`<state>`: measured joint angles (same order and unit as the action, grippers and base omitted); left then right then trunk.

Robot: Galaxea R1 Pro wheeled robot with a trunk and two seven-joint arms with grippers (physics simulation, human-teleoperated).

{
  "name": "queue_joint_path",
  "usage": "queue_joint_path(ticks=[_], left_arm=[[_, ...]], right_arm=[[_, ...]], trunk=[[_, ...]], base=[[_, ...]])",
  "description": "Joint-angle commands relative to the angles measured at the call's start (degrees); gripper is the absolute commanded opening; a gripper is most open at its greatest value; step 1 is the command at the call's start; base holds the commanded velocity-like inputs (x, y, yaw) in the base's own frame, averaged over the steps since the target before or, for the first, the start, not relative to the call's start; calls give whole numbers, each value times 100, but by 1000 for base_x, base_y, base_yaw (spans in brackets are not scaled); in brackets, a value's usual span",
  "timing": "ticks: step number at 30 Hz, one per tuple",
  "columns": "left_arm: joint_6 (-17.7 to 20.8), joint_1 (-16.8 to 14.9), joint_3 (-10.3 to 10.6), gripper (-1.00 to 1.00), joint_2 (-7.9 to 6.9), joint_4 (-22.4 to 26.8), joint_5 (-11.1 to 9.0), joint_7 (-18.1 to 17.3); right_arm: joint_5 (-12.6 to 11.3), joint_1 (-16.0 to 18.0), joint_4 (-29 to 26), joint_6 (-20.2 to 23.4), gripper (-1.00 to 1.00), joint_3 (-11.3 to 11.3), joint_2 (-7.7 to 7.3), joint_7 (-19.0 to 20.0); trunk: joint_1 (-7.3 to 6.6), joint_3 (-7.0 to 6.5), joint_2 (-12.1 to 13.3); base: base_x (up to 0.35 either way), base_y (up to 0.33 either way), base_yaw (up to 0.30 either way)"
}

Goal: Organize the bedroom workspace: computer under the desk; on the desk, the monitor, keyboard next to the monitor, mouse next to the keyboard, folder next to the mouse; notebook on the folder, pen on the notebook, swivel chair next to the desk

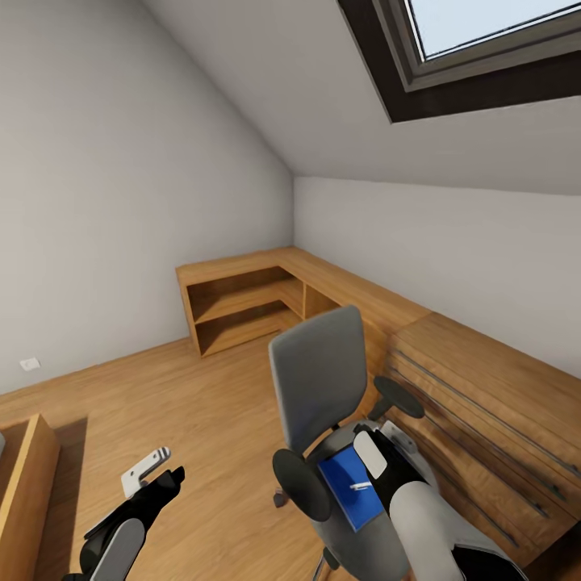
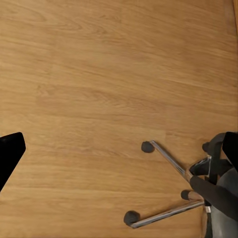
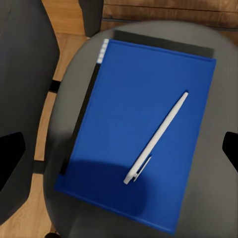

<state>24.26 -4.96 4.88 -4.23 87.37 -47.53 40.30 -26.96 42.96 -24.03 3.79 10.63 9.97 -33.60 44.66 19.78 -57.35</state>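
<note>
Right gripper, jaws wide, above pen on folder on chair; wooden chest right. Left gripper: state indiscernible.

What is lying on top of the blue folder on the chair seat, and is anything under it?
A white pen lies diagonally on the folder. A dark flat edge pokes out beneath the folder; what it belongs to is covered. Below that is the swivel chair seat.

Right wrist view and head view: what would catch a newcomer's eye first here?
The bright blue folder lying on the grey swivel chair seat, with a white pen resting diagonally on it. The right tool hangs open above it. Behind the chair, light wooden shelving fills the corner under a sloped ceiling.
</note>
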Motion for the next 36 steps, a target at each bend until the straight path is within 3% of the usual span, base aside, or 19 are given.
queue_joint_path(ticks=[1,18,19,23,28,36], left_arm=[[9,-5,8,100,-3,8,-37,48],[9,-5,12,100,1,188,-41,178],[9,-5,15,100,1,235,-62,433],[9,-5,19,100,1,249,-69,499],[9,-5,21,100,1,254,-71,519],[9,-5,20,100,1,254,-73,522]], right_arm=[[-10,2,-15,26,100,13,3,-24],[-268,2,162,31,100,9,3,-56],[-297,2,169,33,100,9,3,-105],[-306,2,170,33,100,12,3,-340],[-309,2,156,-7,100,11,3,-1010],[-309,2,146,-211,100,11,3,-1149]], trunk=[[23,26,-47],[397,331,-729],[419,349,-769],[506,421,-929],[616,511,-1130],[792,654,-1451]], base=[[0,0,0],[0,0,0],[0,0,0],[0,0,0],[0,0,0],[0,0,0]])
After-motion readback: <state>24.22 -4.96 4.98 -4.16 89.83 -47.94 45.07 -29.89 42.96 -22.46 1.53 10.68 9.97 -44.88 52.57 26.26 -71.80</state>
